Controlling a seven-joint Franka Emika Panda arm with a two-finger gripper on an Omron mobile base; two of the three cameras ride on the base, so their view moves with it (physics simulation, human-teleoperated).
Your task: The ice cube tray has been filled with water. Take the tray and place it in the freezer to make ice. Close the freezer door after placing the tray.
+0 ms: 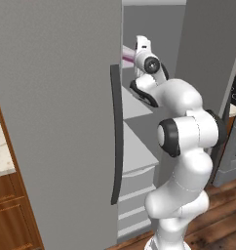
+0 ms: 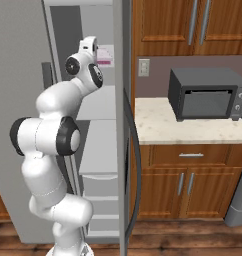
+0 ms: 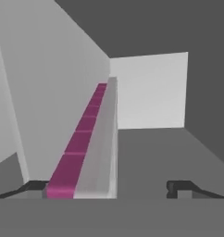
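Freezer door: tall matte-grey freezer door (image 1: 56, 122) with a dark vertical bar handle (image 1: 117, 134) stands swung open at the right of the left base view.
Freezer: grey freezer (image 1: 139, 156) interior lies open beside the door, with pale grey shelves and drawers stacked below.
Arm: white arm with dark joints (image 1: 183, 146) reaches up and into the upper part of the compartment.
Ice cube tray: thin pale lavender-white ice cube tray (image 3: 86, 139) lies on an upper shelf inside the freezer; in the hand view it runs away from the camera, its cells showing magenta, close along the shelf surface at the left. In the right base view it shows as a pale pink slab (image 2: 106, 55) just past the wrist.
Tool: tool (image 3: 107, 187) is spread wide, its two dark fingertips (image 3: 178, 187) far apart; the near end of the tray sits between them, by the left tip. Whether that tip touches the tray cannot be told.
Desk: pale speckled desk (image 2: 168, 130) on wooden cabinets carries a dark grey microwave (image 2: 205, 94), right of the fridge.
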